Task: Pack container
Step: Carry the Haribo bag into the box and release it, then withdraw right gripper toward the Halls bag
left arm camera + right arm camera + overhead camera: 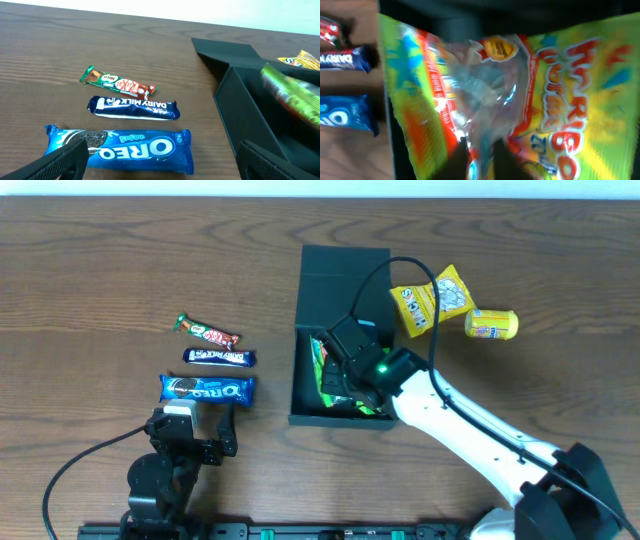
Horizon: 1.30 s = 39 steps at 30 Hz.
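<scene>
The dark teal container [300, 350] stands open at table centre, its flap lid [344, 262] lying back. My right gripper [352, 370] is inside it, shut on a green Haribo candy bag [470, 95], [322, 370]. My left gripper [160, 162] is open and empty, hovering just before the blue Oreo pack [120, 148], [207, 389]. A Dairy Milk bar [132, 107], [219, 357] and a KitKat bar [118, 84], [207, 332] lie left of the container [250, 115]. In the right wrist view the bag fills the frame.
A yellow snack bag [430, 302] and a small yellow tub [492, 324] lie right of the lid. A black cable [375, 285] arcs over the container. The left arm's cable [80, 465] trails at the front left.
</scene>
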Available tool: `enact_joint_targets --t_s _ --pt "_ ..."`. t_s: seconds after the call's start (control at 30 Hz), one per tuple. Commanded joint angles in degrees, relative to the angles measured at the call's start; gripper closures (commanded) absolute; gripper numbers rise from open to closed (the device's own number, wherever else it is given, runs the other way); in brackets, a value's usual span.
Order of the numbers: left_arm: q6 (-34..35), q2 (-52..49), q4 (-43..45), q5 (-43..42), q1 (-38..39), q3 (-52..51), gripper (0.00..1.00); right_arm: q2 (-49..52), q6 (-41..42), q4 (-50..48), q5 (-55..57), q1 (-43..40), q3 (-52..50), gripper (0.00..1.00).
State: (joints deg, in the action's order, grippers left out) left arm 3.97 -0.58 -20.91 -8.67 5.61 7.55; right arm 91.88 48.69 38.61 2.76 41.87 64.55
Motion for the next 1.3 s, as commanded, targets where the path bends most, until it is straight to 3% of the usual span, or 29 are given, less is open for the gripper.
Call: enact_joint_targets --t_s 0.0,0.03,0.1,0.17,0.23,0.27,0.4,0.67,0.93,1.27 --pt "-1.22 0.33 -0.44 -0.15 -0.35 -1.18 0.05 -0.48 -0.68 -0.22 0.00 0.57 0.66 0.16" --pt "-1.20 0.33 -0.42 -0.15 -0.35 -1.18 0.05 -0.66 -1.77 0.15 -0.04 0.52 0.96 0.02" --pt "-1.20 0.33 -0.42 -0.15 -0.35 -1.18 0.05 -1.29 -3.93 1.38 0.04 0.48 2.45 0.01" --pt "-1.20 0.33 -0.42 -0.15 -0.35 -1.18 0.05 -2.38 -6.67 1.44 1.55 0.48 4.02 0.16" --pt "-1.20 0.33 -0.42 -0.15 -0.35 -1.18 0.05 -2.78 -8.15 1.01 4.85 0.09 4.37 0.80" --pt "-1.20 0.33 -0.42 -0.15 -0.35 -1.18 0.05 -2.51 -8.31 0.92 6.32 -0.37 4.13 0.99" --pt "-1.20 0.33 -0.42 -0.15 -0.35 -1.18 0.05 3.06 -8.33 -1.40 11.98 -1.49 3.15 0.99" --pt "-1.20 0.33 -0.44 -0.15 -0.35 -1.18 0.05 17.64 -9.60 -14.23 13.11 -3.02 3.15 0.99" --pt "-1.20 0.33 -0.44 -0.15 -0.35 -1.18 0.05 18.53 -15.61 -9.62 3.96 -3.54 3.15 0.99" --pt "-1.20 0.33 -0.44 -0.15 -0.35 -1.18 0.05 18.23 -17.51 -10.51 4.28 -5.14 4.31 0.99"
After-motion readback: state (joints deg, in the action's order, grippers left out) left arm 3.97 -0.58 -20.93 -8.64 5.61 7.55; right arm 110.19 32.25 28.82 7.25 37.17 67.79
